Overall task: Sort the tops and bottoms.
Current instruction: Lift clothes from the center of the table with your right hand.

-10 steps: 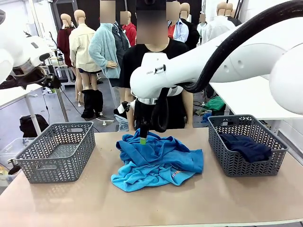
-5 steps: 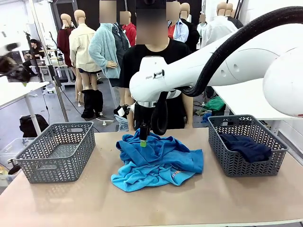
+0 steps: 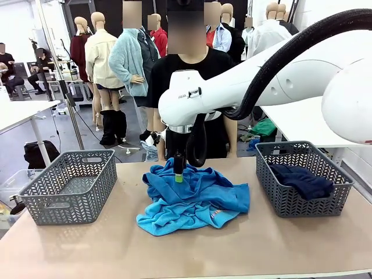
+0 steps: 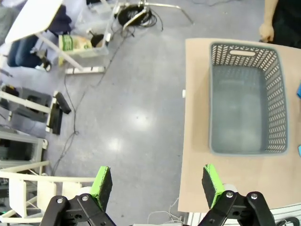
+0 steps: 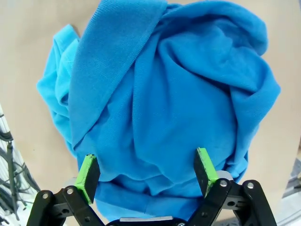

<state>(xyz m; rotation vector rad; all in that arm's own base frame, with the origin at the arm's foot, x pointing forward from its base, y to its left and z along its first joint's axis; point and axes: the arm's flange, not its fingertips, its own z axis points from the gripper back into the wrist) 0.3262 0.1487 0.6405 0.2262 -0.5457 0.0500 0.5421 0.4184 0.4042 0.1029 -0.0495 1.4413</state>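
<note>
Right wrist view looked straight down the right gripper [image 5: 146, 162], whose green pads [image 5: 88, 170] stood spread wide with nothing between them, hanging over the tops [image 5: 178, 108], a crumpled heap of medium blue and turquoise fabric that lay under both fingers. In the front view that gripper [image 3: 178, 174] pointed straight down at the far part of the heap [image 3: 195, 197]; whether its tips touched the cloth or hung just above could not be told. The heap sat mid-table between the two baskets, a darker blue piece on top and turquoise fabric spilling toward the near edge, where a small red-white print [image 3: 216, 214] showed at the near right. The white right arm [image 3: 244, 87] reached in from the right across the middle. To the right of the heap stood the right basket [image 3: 273, 195], grey and perforated, with the bottoms [image 3: 299, 179], a dark navy bundle, lying inside it. To the left stood the left basket [image 3: 75, 192], its grey floor in plain sight. In the left wrist view the left gripper [image 4: 156, 181] was likewise spread wide and held nothing, hanging above the floor beside the table [image 4: 197, 94], with the left basket [image 4: 275, 80] well beyond its fingers. A person [image 3: 192, 64] in a black top stood at the far side of the table [image 3: 87, 250], one hand [image 4: 267, 33] by the far edge.
</note>
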